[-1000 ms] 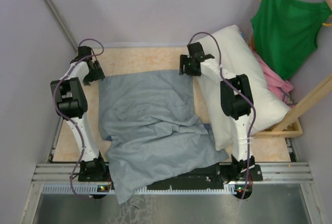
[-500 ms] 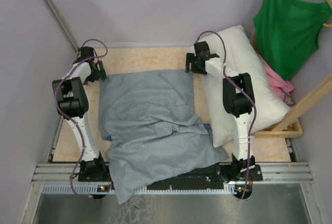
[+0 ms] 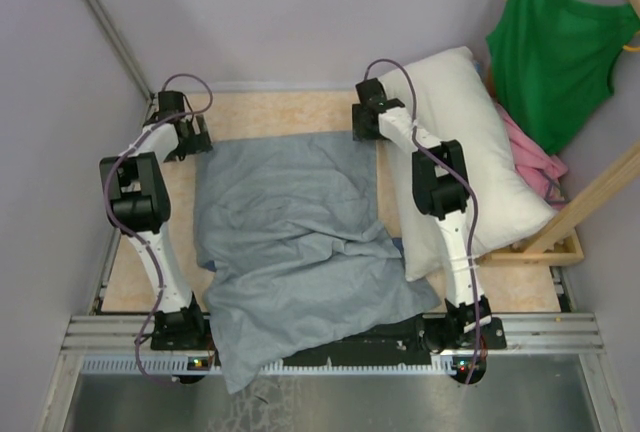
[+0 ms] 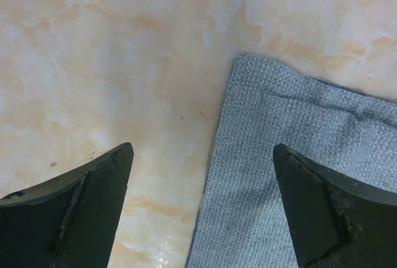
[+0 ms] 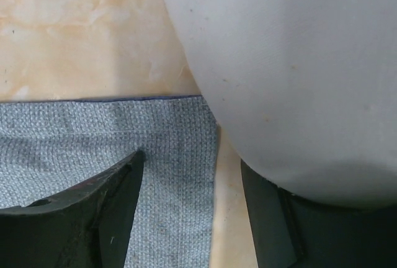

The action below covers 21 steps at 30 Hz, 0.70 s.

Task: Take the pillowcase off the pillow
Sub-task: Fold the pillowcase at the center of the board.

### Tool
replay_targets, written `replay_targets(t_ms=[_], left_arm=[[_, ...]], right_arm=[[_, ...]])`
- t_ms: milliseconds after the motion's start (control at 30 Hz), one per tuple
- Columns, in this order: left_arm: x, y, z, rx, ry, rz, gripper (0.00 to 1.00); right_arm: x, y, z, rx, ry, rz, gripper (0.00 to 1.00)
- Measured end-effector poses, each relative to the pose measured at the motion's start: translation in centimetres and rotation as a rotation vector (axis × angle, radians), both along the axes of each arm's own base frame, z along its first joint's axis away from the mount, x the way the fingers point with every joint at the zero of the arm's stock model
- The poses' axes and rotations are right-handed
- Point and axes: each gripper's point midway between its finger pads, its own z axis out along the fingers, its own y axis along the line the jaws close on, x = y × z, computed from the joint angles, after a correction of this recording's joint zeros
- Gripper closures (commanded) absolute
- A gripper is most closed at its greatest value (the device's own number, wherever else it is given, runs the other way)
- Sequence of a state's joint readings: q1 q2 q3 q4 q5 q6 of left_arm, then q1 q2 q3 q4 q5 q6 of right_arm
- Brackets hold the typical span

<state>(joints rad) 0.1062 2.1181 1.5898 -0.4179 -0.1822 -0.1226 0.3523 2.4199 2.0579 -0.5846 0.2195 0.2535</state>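
The pale grey-blue pillowcase (image 3: 295, 242) lies empty and rumpled across the middle of the table, its near end hanging over the front rail. The plump white pillow (image 3: 470, 152) lies beside it on the right, fully out of it. My left gripper (image 3: 190, 137) hovers open over the far left corner of the pillowcase (image 4: 298, 181), which lies flat on the table between the jaws of the left gripper (image 4: 203, 150). My right gripper (image 3: 365, 122) is open at the far right corner of the pillowcase (image 5: 93, 134). In the right wrist view the right gripper (image 5: 193, 164) holds nothing, one finger against the pillow (image 5: 291, 63).
A green tank top (image 3: 555, 42) hangs on a yellow hanger at the back right, above a pink garment (image 3: 535, 157) and a wooden frame (image 3: 560, 247). Walls close in left and behind. A metal rail (image 3: 330, 337) runs along the near edge.
The left gripper's jaws have opened wider over the cloth's corner. The right gripper swung a little right, then back left. The pillowcase and pillow stay where they were.
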Motion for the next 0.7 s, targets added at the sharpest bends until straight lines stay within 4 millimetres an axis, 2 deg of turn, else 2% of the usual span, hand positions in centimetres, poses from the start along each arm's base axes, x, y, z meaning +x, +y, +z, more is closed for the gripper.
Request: replay_targets(t_ms=[133,400,533,700], left_arm=[[0.2,0.0,1.4,0.003,-0.027,-0.001,0.0],[0.8,0.1,3.5,0.011,-0.072,-0.008,0.0],[0.8,0.1,3.7,0.017,-0.075,-0.013,0.0],[0.8,0.3,3.7,0.028,-0.071,-0.017,0.0]], right_arm=[[0.3,0.4,0.1,-0.015,-0.003,0.007,0.34],[0.0,3.1,0.1,0.071,-0.011,0.062,0.36],[0.0,4.4,0.2,0.14,-0.006,0.083,0.38],[0.1,4.4,0.2,0.13,-0.008,0.076,0.42]])
